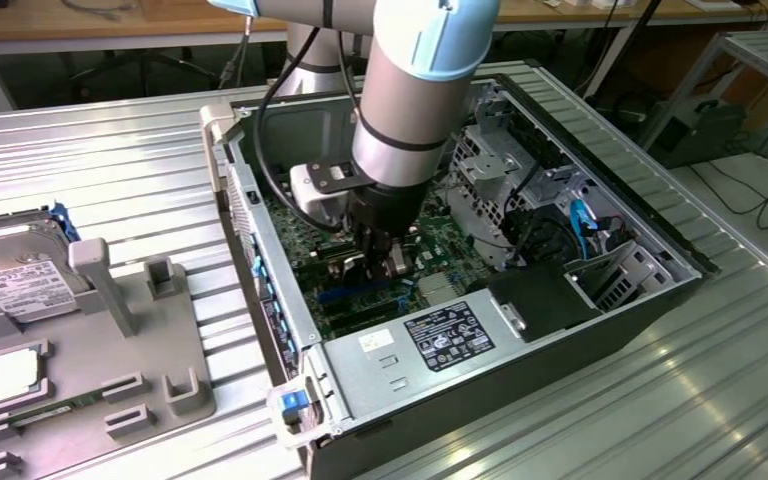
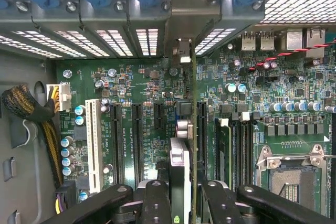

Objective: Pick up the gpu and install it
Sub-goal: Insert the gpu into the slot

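Holder tray (image 1: 157, 400): sitting on the bench (image 1: 131, 150) at the exterior view's left, carrying a silver hard drive (image 1: 11, 275) with a white label at its far end and a processor chip (image 1: 11, 375) in a nearer recess.
Green memory stick (image 1: 51, 408): lying flat in a slot of the tray, just beside the chip.
Computer case (image 1: 651, 300): lying open on its side at centre, holding the green motherboard (image 2: 131, 77), a power supply (image 1: 424, 345) with a label at the near end, and a drive cage (image 1: 491, 160) at the exterior view's right.
Gripper (image 2: 181, 195): reaching down inside the case, over the motherboard.
Fingers (image 2: 155, 198): standing narrow, clamping the gpu from both sides.
Gpu (image 2: 179, 171): standing on edge between the fingers, directly over a black expansion slot; whether it is seated I cannot tell.
Slots: white slot (image 2: 94, 145) and black slots (image 2: 116, 140) lying parallel beside the card.
Processor socket (image 2: 291, 174): sitting open on the board beyond the memory slots.
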{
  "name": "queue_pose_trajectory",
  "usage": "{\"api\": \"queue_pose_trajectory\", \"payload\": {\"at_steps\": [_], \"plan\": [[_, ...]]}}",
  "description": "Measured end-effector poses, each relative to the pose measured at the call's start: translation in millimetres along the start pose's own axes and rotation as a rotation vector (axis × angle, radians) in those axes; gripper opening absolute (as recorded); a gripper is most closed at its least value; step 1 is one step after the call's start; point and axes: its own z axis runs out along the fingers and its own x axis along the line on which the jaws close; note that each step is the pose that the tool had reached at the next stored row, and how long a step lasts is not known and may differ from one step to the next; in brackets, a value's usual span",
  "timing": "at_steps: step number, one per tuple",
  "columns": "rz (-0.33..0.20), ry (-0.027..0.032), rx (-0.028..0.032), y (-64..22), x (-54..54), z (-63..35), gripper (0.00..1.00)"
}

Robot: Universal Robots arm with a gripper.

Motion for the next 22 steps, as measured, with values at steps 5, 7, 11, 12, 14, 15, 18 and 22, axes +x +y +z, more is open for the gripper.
{"api": "queue_pose_trajectory", "payload": {"at_steps": [5,7,11,12,14,15,18,22], "plan": [[0.0,0.0006,-0.0003,-0.1,0.2,3.5,0.28],[0.0,0.0009,-0.0005,0.0,0.3,4.2,0.28],[0.0,0.0002,-0.0002,0.0,0.2,4.6,0.28],[0.0,0.0003,-0.0002,0.0,0.2,4.5,0.28],[0.0,0.0002,-0.0002,0.0,0.2,4.6,0.28],[0.0,0.0002,-0.0002,0.0,0.2,4.6,0.28],[0.0,0.0003,-0.0002,-0.1,0.2,4.5,0.28],[0.0,0.0002,-0.0001,0.3,0.2,4.5,0.28]]}}
